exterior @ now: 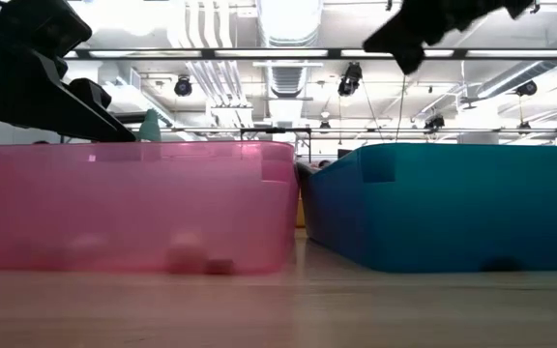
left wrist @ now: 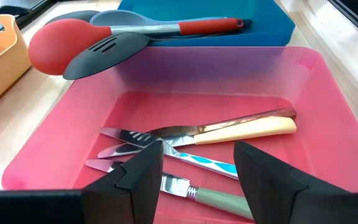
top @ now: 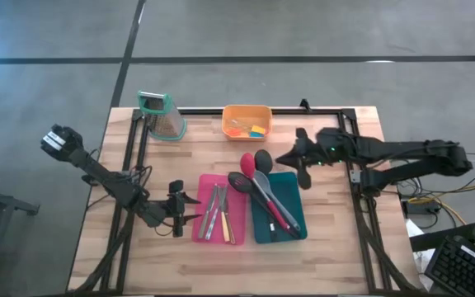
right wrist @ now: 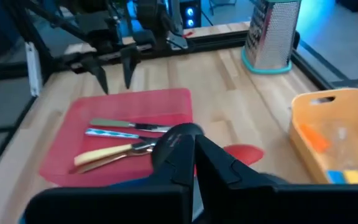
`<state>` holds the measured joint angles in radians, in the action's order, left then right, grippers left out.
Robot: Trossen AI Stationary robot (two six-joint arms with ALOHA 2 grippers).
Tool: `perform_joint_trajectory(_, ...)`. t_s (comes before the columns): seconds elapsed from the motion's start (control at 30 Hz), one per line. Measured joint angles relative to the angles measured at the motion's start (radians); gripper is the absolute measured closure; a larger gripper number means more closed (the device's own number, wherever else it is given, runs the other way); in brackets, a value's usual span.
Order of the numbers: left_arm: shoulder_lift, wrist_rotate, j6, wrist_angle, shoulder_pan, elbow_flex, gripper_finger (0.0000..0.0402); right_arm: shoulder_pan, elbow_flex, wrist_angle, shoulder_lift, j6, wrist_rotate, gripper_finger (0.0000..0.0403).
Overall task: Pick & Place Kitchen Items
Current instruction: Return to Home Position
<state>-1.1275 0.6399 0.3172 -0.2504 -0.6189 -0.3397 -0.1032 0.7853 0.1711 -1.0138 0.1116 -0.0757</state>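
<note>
Left arm comes in low from the desk's left side, elbow bent. The left tool (top: 193,208) sits just beside the left wall of the pink bin (top: 239,194) and points across it. Its fingers (left wrist: 145,177) are half open with nothing between them, and the wrist view looks straight past them at the knives (left wrist: 229,132) on the pink floor.

Right arm reaches in from the right edge, stretched nearly flat. The right tool (top: 283,158) is up by the back corner of the teal bin (top: 293,188), between that bin and the orange bin (top: 228,124). Its fingers (right wrist: 182,155) are pinched shut, pad against pad. In the low view it hangs well above the teal rim.

Where the stuff is:
- The knives are all in the pink bin, lying roughly lengthwise.
- The red spoon (top: 247,162), black spoon (top: 263,159) and slotted spatula (top: 239,181) have their handles in the teal bin, and their heads poke out over its back and left edges. A grey spoon (left wrist: 126,17) is in there too.
- The small coloured pieces (top: 250,128) are in the orange bin at the back.
- The grater (top: 163,115) stands at the back left, well apart from both tools.

Pink and teal sit just beside each other mid-desk. Open wood on the desk (top: 336,247) runs along the front, down the right side, and in the left strip where the left tool sits. The spoon heads take up part of the gap behind the two bins.
</note>
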Motion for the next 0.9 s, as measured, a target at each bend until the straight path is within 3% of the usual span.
perform_joint_trajectory(0.33, 0.000, 0.000, 0.000, 0.000, 0.000, 0.000, 0.0200, 0.001, -0.216, -0.131, 0.146, 0.022, 0.010, 0.0393)
perform_joint_trajectory(0.57, 0.000, 0.000, 0.000, 0.000, 0.000, 0.000, 0.0200, 0.001, -0.390, -0.263, 0.276, -0.150, 0.026, 0.0394)
perform_joint_trajectory(0.7, 0.000, 0.000, 0.000, 0.000, 0.000, 0.000, 0.0200, 0.000, -0.528, -0.401, 0.356, -0.124, 0.035, 0.0394)
perform_joint_trajectory(0.9, 0.000, 0.000, 0.000, -0.001, 0.000, 0.000, 0.0200, 0.000, -0.640, -0.413, 0.479, -0.158, 0.085, 0.0394)
